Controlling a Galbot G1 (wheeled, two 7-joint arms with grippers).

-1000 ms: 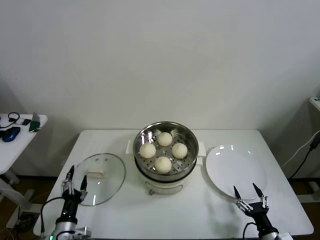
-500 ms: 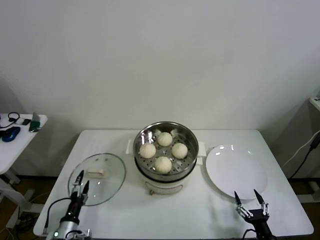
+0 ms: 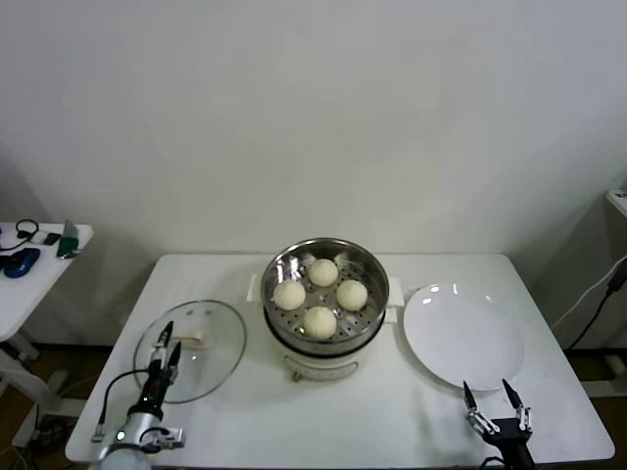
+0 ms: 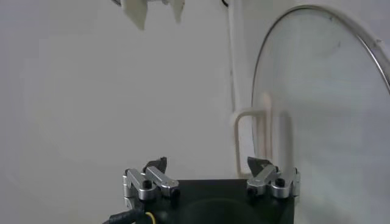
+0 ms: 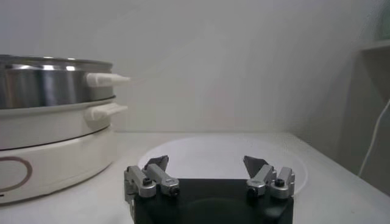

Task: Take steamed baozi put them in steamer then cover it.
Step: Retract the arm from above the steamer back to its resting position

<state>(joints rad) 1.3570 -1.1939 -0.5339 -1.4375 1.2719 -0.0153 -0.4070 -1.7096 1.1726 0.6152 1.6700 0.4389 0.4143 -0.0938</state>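
Inside the shiny steel perforated steamer (image 3: 324,291), four cream-white round baozi (image 3: 320,320) sit uncovered.
Both grippers, left (image 3: 168,343) and right (image 3: 491,396), have moved slightly since earlier, jaws open; no readable writing.

The head camera looks down from above on the whole bench (image 3: 392,411). Each wrist camera sits low, facing level: the left shares the cover (image 3: 196,350) (image 4: 323,91), the right the steamer (image 3: 323,294) (image 5: 49,79).

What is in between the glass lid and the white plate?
In the head view, the steamer sits between the glass lid and the white plate, with four baozi inside it.
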